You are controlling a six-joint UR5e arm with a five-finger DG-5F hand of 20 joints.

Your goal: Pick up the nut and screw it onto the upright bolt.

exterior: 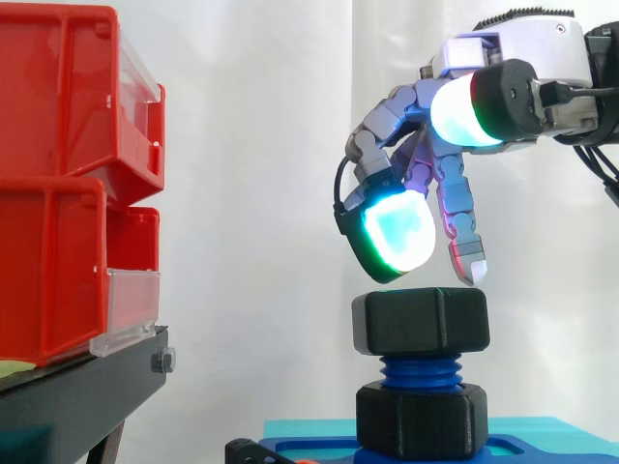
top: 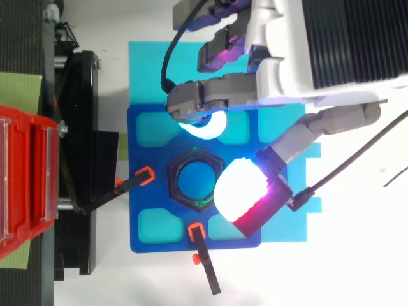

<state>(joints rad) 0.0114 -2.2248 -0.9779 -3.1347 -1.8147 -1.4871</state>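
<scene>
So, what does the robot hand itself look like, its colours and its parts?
The robot hand has grey jointed fingers with thick glowing pads in cyan-green, white and magenta. Its body is white, with a black ribbed block behind it.

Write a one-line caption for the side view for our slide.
Robot hand poised just above the black hexagonal plastic nut resting atop the blue threaded upright bolt.

The hand is up high on the right. Its fingers hang down, spread apart and loosely bent, holding nothing.
</scene>
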